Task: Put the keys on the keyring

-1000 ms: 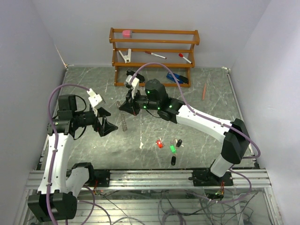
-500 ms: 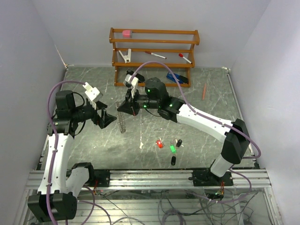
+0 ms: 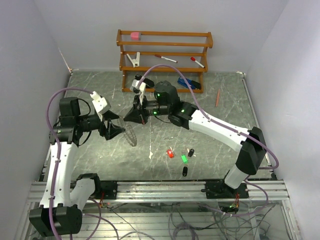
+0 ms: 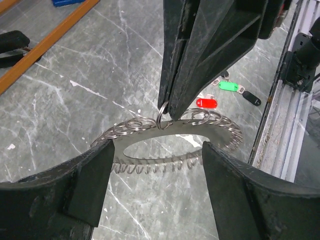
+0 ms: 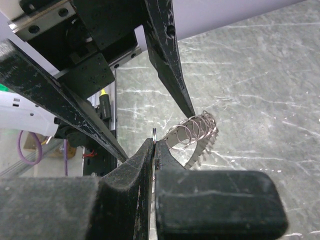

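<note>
The keyring [image 3: 129, 134] is a flat silvery ring with small wire loops round its rim. It hangs tilted above the table. My right gripper [image 3: 134, 118] is shut on one small loop at the rim [image 5: 155, 134]; the loops [image 5: 195, 131] show just beyond its tips. My left gripper [image 3: 117, 131] is open, and its two fingers [image 4: 85, 175] stand on either side of the keyring's near edge [image 4: 150, 129] without touching it. The keys lie on the table to the right: red [image 3: 170, 153], green [image 3: 184, 158], and two black [image 3: 190, 152] [image 3: 184, 171]. The red key [image 4: 206, 103] and the green key [image 4: 229, 86] also show in the left wrist view.
A wooden rack [image 3: 164, 54] stands at the back with a pink block, a white clip and red-capped markers. A blue object [image 3: 189, 83] lies at its foot. An orange pencil [image 3: 218, 98] lies at the far right. A white scrap [image 3: 151, 154] lies near the keys.
The right gripper has turned the keyring from edge-on to tilted, so its face now shows. The left gripper has hardly moved, but its open fingers now stand around the ring's near edge.
</note>
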`<state>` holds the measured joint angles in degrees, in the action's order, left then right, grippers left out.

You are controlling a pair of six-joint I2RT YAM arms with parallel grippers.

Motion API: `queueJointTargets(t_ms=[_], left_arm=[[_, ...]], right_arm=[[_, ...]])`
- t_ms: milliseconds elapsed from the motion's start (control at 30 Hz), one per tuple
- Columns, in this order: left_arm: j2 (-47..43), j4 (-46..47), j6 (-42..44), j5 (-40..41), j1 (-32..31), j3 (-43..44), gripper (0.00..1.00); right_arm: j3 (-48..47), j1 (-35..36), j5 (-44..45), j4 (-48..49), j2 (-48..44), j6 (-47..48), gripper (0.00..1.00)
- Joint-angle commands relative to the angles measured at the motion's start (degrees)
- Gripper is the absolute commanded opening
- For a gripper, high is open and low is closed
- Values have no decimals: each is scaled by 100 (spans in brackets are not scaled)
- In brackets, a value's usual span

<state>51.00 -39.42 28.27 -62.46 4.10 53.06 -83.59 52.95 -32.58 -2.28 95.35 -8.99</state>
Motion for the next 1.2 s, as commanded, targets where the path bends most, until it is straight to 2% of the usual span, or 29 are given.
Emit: queueJointTargets(t_ms=[0,233,467,767,1167], left_arm=[[59,-591,803,-425,47,397,79],[339,-1925,2319,-643,48,872,67],[704,-2561,3098,-856,54,926,66],[941,-2617,3180,-791,48,1074,66],[769,-1647,2305,-1071,47,789,66]], right_arm=[[-260,13,-285,-205,-35,121,0],[-311,15,-348,-700,-132,431,0],[-581,16,-432,-1256,-55,697,0],[-726,34,-572,-1497,102,706,0],[-714,163,-420,-1508,252,717,0]])
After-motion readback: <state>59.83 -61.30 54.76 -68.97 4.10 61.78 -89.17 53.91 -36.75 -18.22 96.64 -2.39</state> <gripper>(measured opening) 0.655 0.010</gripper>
